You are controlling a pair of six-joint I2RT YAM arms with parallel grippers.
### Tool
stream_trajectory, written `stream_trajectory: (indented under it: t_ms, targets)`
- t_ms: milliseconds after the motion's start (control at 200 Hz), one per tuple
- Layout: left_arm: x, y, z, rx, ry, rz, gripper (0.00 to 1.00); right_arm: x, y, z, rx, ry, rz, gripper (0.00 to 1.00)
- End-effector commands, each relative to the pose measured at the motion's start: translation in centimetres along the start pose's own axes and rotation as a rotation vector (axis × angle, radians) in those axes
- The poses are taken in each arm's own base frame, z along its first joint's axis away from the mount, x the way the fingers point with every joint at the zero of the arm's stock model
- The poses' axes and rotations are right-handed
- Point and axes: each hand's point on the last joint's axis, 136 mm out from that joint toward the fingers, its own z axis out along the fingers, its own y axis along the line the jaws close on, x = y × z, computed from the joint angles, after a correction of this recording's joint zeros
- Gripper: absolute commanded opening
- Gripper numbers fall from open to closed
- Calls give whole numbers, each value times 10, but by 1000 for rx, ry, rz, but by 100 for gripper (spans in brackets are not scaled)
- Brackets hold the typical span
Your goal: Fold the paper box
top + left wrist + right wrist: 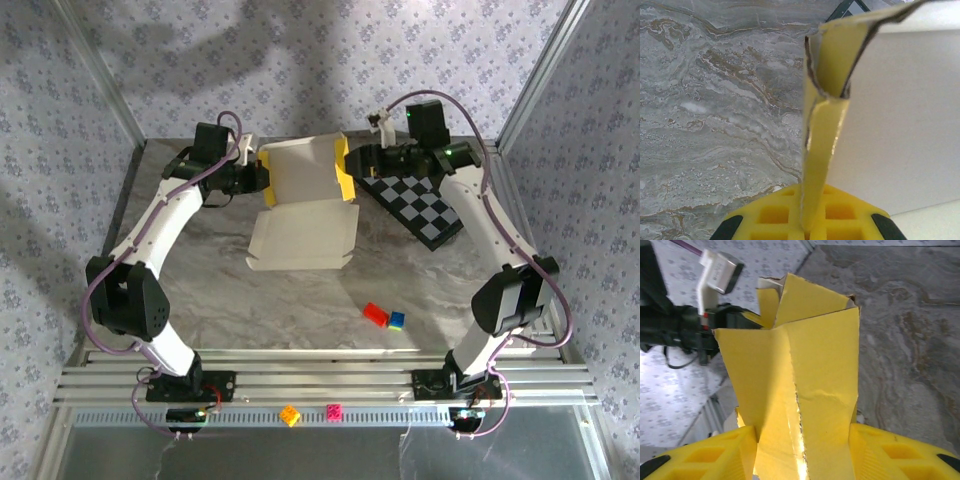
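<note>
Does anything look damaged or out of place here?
The yellow thin-cardboard box looks worn: in the left wrist view its pinched flap curls with frayed edges, and in the right wrist view a ragged split lets light through. An orange toy brick and a pink one lie off the marble table on the metal rail.

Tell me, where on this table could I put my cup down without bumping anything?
Widest bare table: between the paper box and the near rail, left of the red brick. A smaller patch lies between the blue brick and the checkerboard mat. Crowded: the far middle, where the left gripper clamps the box and the right gripper is open around its flap.
</note>
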Motion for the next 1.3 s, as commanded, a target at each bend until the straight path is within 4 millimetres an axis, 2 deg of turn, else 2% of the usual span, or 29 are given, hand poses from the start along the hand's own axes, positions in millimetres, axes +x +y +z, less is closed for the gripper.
stream_trajectory:
  t_ms: [0, 370, 640, 820, 1069, 1294]
  targets:
    - [-11, -20, -15, 33, -43, 48, 0, 5, -15, 1, 154, 25, -45, 48]
    - [-13, -28, -19, 36, -56, 67, 0, 9, -31, 9, 452, 45, -108, 29]
    - [-14, -34, -22, 34, -67, 78, 0, 16, -38, 22, 609, 93, -141, 26]
    - [-14, -38, -23, 34, -72, 86, 0, 19, -42, 27, 727, 128, -170, 18]
    - [-14, -39, -23, 11, -70, 86, 0, 17, -48, 21, 936, 135, -226, 0]
    - [-12, -37, -18, -51, -60, 83, 0, 14, -50, 13, 1128, 147, -305, 0]
